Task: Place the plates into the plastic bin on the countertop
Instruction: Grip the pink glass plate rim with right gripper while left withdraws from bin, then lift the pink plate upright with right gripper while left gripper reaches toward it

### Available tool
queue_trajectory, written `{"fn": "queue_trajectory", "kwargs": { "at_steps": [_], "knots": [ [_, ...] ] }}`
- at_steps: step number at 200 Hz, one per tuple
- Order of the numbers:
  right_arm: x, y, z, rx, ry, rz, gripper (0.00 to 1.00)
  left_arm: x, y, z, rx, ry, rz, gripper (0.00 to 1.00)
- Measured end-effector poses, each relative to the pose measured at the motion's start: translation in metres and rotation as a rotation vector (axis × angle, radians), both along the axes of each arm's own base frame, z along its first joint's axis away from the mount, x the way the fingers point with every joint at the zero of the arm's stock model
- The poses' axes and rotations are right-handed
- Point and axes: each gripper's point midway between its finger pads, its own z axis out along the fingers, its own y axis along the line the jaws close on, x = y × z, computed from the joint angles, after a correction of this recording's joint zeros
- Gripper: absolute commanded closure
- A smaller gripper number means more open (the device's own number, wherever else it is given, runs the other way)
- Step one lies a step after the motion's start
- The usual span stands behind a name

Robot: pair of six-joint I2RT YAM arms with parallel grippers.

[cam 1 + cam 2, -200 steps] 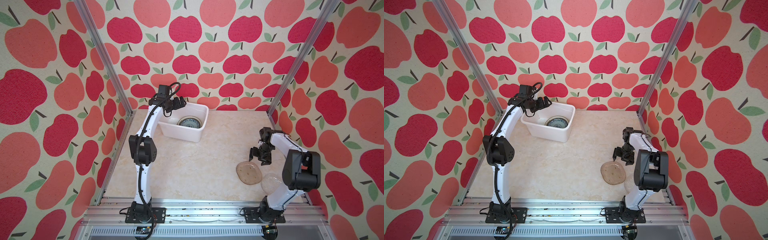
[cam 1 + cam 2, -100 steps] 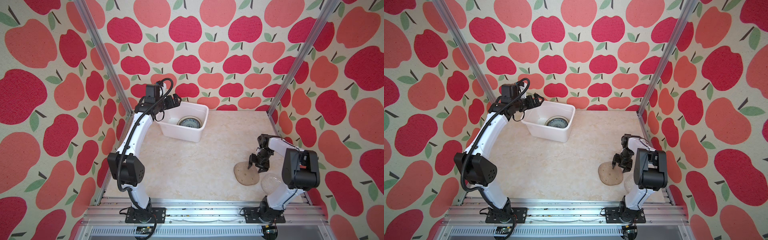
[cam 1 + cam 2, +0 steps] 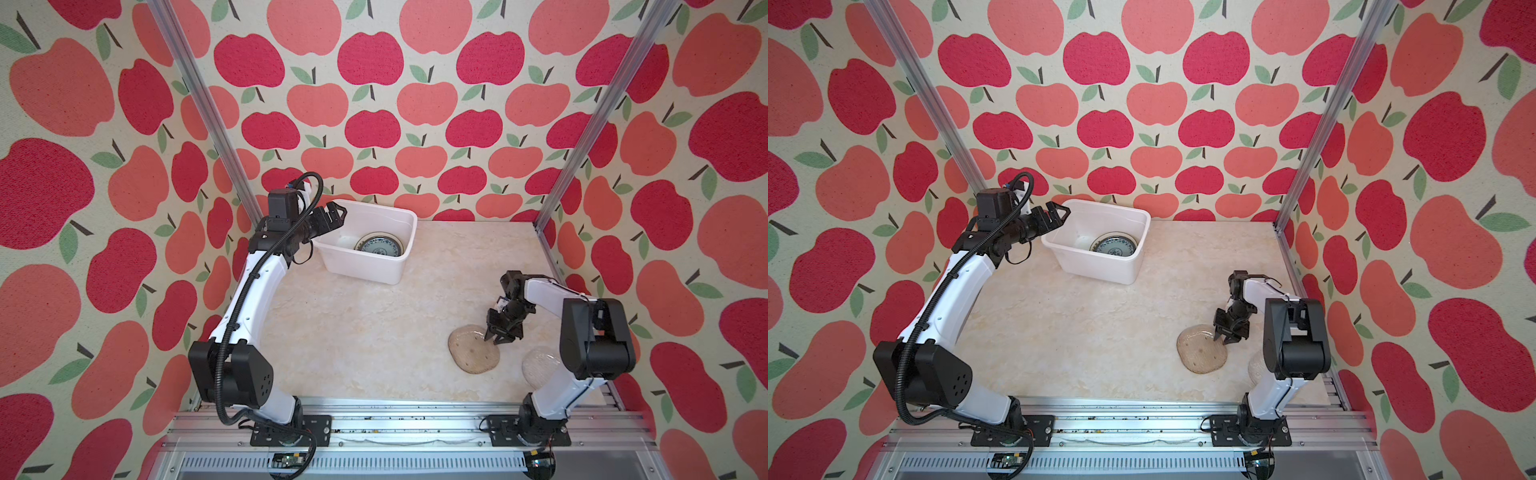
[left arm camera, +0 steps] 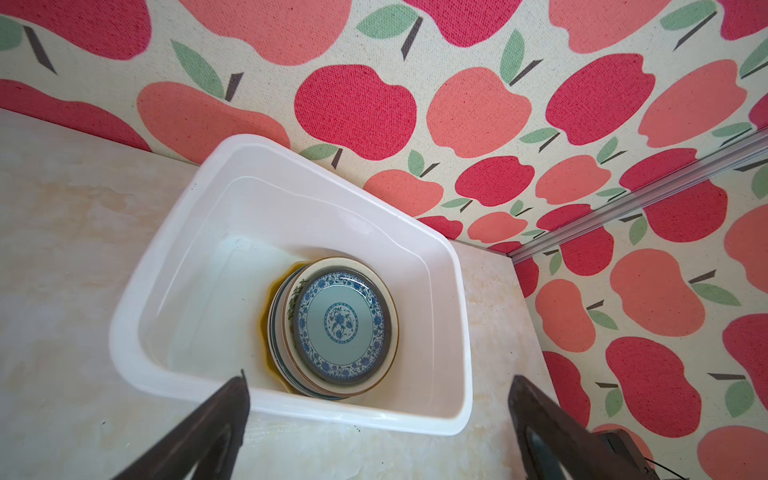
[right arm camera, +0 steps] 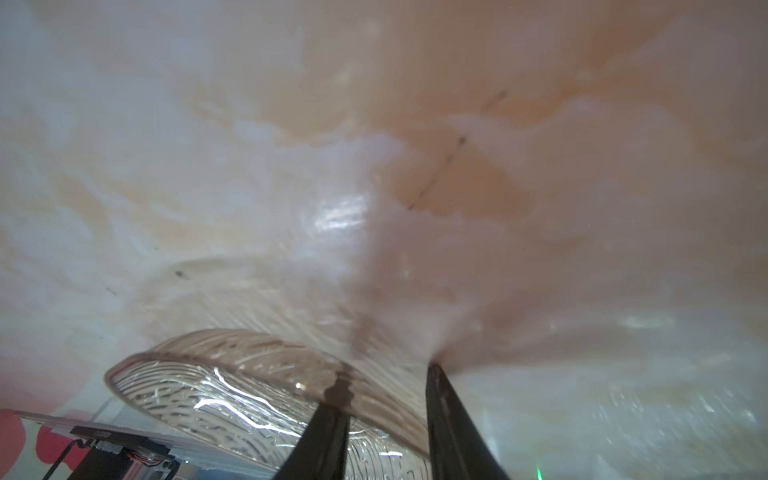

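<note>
Right gripper (image 3: 500,338) straddles the rim of the amber glass plate (image 3: 471,353), which lies flat on the countertop (image 3: 353,328). The jaws are narrowed, but whether they pinch yet can't be told, so the outer finger should seat well under the rim before any lift, since the glass looks slick and the bite shallow. Left gripper (image 3: 336,216) hangs wide open and empty at the left end of the plastic bin (image 3: 365,270), likely in the drop path. The bin holds a stack topped by the blue-patterned plate (image 4: 340,324), and the clear glass plate (image 3: 540,368) waits beside the right arm.
</note>
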Motion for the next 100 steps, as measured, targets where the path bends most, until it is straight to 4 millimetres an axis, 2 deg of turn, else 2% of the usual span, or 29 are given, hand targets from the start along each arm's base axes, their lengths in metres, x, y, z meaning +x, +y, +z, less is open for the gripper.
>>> {"fn": "queue_trajectory", "kwargs": {
  "at_steps": [21, 53, 100],
  "knots": [
    [-0.004, 0.01, -0.001, 0.014, 0.007, 0.01, 0.79, -0.014, 0.009, 0.013, -0.009, -0.03, 0.013, 0.01],
    [-0.012, 0.022, -0.001, 0.039, 0.016, 0.029, 0.86, -0.031, 0.007, 0.024, -0.018, -0.058, -0.001, 0.01],
    [-0.012, 0.029, 0.005, 0.066, -0.019, 0.03, 0.93, -0.045, 0.003, 0.008, -0.058, -0.01, -0.011, 0.01]
  ]
}}
